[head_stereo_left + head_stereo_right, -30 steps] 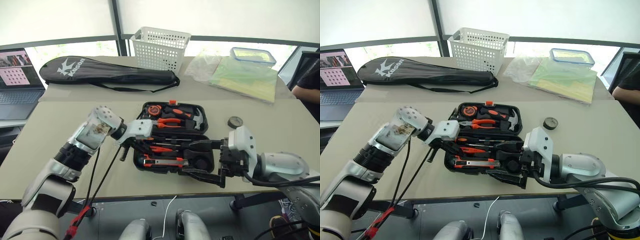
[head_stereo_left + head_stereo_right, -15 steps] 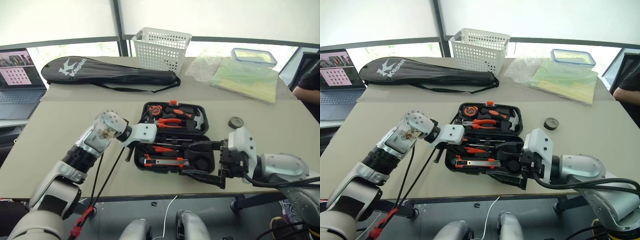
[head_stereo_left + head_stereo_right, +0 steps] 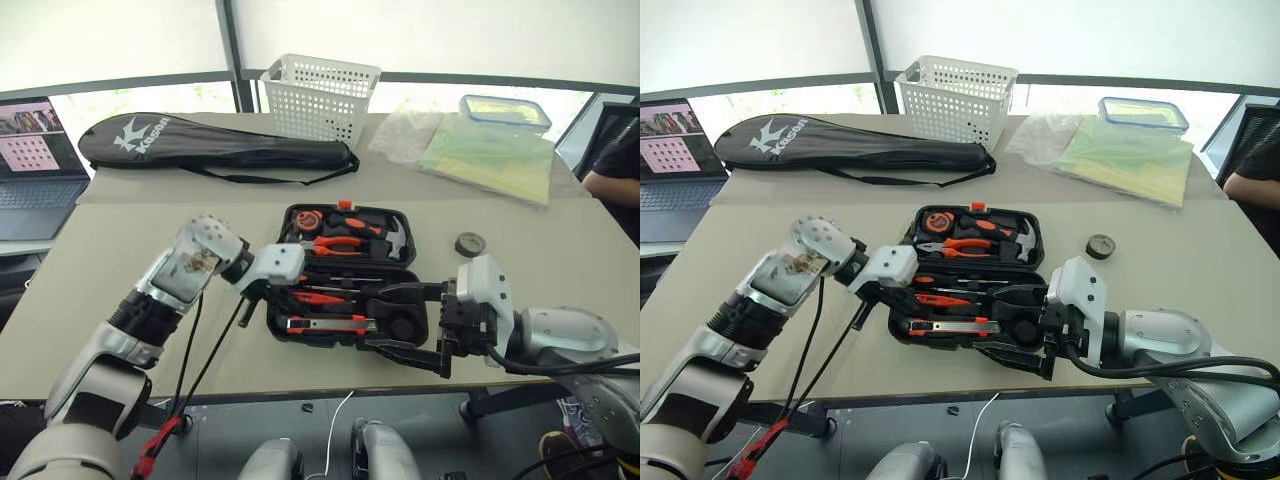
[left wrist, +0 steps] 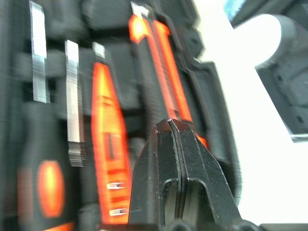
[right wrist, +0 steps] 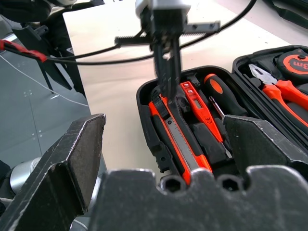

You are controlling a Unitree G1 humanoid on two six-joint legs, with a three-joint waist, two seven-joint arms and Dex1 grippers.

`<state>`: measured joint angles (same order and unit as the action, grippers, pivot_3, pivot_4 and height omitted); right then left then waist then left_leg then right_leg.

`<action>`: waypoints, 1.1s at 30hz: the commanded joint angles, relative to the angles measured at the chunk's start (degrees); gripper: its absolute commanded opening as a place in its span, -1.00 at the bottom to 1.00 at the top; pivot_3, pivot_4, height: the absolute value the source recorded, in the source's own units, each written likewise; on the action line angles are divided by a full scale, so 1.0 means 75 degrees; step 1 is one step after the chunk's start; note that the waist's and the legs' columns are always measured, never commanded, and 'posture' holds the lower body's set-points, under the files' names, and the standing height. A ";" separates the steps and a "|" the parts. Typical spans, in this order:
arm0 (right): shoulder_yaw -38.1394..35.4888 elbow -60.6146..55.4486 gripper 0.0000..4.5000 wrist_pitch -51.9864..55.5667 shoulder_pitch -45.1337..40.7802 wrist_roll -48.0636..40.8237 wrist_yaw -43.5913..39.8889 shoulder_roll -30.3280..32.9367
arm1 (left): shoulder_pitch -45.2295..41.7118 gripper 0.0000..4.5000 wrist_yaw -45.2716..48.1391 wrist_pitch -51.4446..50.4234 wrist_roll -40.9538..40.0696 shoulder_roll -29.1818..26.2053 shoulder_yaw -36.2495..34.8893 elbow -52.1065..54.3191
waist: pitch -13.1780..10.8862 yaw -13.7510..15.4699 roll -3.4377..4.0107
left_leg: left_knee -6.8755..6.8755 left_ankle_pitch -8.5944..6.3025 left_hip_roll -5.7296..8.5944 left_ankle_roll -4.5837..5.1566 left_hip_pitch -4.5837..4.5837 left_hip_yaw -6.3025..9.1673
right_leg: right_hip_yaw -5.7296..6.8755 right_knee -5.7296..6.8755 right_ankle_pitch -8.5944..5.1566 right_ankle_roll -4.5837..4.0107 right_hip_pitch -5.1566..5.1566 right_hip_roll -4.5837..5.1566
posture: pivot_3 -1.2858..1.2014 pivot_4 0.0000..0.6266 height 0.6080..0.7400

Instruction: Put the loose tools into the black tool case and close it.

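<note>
Black tool case (image 3: 347, 272) is lying open on the surface (image 3: 120, 260), centre of the head view, lid half toward the far side. Lid half is holding orange-handled pliers (image 3: 345, 243), a hammer (image 3: 398, 240) and a tape measure (image 3: 301, 218).

Near half is carrying the utility knife (image 3: 328, 322) along its front edge, with the slim orange tester screwdriver (image 5: 193, 99) and a black-and-orange screwdriver (image 5: 217, 91) lying in slots beside it.

Left tool (image 5: 168, 77), fingers clenched together and empty, is pointing down at the left end of the case, tips just above the knife's end; contact cannot be told.

Right tool (image 3: 405, 318) is hovering at the case's right end, fingers spread wide, grasping nothing.

Small black tape roll (image 3: 470, 243) is sitting on the surface right of the case, apart from it.
</note>
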<state>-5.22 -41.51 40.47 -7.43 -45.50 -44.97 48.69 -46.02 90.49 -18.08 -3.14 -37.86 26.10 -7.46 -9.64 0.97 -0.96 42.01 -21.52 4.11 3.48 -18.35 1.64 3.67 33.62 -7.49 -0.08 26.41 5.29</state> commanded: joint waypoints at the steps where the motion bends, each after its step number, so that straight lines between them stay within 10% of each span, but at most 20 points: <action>1: -0.0136 -0.0155 1.00 -0.0182 0.0017 0.0041 0.0005 -0.0031 | 0.0010 -0.98 -0.0204 0.0417 0.0353 -0.0039 0.0134 0.0079 | 0.0000 0.0016 0.0000 | 0.0001 0.0000 0.0000 0.0000 0.0001 0.0000 | -0.0001 -0.0004 0.0000 0.0000 -0.0001 0.0001 | 0.03 -0.52 1.00; 23: -0.0143 -0.0176 1.00 -0.0112 -0.0050 -0.0024 0.0048 -0.0051 | 0.0457 -0.98 -0.0762 0.1736 0.1202 0.0250 0.0621 -0.1106 | 0.0092 0.0107 0.0021 | 0.0015 -0.0005 -0.0005 0.0009 0.0033 -0.0001 | -0.0015 -0.0007 0.0001 0.0003 -0.0027 0.0003 | 0.03 -0.52 1.00; 33: -0.1665 0.1057 1.00 -0.0094 0.0689 0.0089 -0.0719 0.0791 | 0.0508 -0.72 -0.0426 -0.1247 -0.2282 -0.0409 -0.2356 0.1110 | 0.0079 0.0034 0.0011 | 0.0021 -0.0008 -0.0004 0.0015 -0.0011 -0.0002 | -0.0009 0.0035 0.0001 0.0006 0.0013 -0.0005 | 0.03 -0.52 1.00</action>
<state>-13.37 -35.92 40.52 -2.79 -45.50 -48.23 53.29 -40.78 86.96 -22.51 -13.79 -39.09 15.19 -3.97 -9.05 1.22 -0.88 42.18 -21.58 4.09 3.59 -18.46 1.63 3.62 33.87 -7.49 -0.04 26.57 5.25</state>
